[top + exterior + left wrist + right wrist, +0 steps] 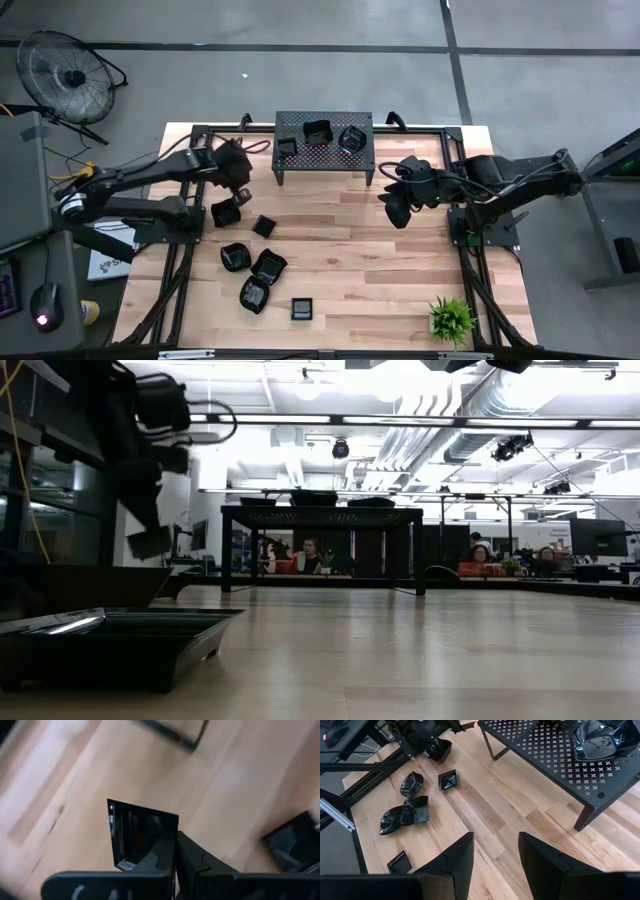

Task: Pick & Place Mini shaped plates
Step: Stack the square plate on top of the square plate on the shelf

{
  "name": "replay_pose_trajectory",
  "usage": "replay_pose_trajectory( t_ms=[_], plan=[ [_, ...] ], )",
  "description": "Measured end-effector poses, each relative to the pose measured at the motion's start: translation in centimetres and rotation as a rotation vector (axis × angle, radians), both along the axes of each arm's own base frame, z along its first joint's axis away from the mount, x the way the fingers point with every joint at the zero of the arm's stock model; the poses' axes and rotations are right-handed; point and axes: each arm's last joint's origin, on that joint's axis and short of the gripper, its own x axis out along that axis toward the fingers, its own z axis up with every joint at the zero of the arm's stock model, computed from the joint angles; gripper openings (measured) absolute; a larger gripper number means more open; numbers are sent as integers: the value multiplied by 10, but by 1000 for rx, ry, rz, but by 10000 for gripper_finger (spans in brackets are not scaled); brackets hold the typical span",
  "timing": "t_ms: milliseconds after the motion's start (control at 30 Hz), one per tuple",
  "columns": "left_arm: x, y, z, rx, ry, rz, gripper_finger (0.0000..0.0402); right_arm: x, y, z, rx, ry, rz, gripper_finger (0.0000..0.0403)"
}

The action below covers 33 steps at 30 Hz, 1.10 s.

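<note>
Left gripper (232,200) sits left of centre in the high view, just off the stand's left end, jaws clamped on the rim of a square black plate (142,832), which hangs tilted above the wooden table (400,270). Right gripper (397,208) waits right of centre, near the stand's right legs, jaws partly open with nothing between them. The perforated stand (324,143) at upper centre carries three plates (318,132). Loose plates on the table: a small square one (264,225) just right of the held plate, a cluster of three (255,275) lower left of centre, and a flat square one (302,308) near the bottom edge. Green plant (452,320) at lower right. In the low view one plate (115,645) fills the lower left, close up.
</note>
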Motion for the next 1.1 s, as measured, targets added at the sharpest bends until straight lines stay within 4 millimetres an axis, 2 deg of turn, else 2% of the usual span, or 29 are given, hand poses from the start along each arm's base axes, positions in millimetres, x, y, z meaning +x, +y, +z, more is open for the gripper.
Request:
replay_pose_trajectory(
  t_ms=[400, 667, 900, 1100],
  plan=[
    [3, -4, 30, 98, -313, -171, 0, 0, 0, 0, -1, 0, -2, 149],
    [7, -2, 53, 308, -480, -278, 0, 0, 0, 0, 3, -2, -6, 149],
    [8, 0, 79, 507, -451, -385, 0, 0, 0, 0, 3, -2, -8, 149],
    [6, 1, 117, 760, -394, -502, 0, 0, 0, 0, -2, -3, -13, 149]
  ],
)
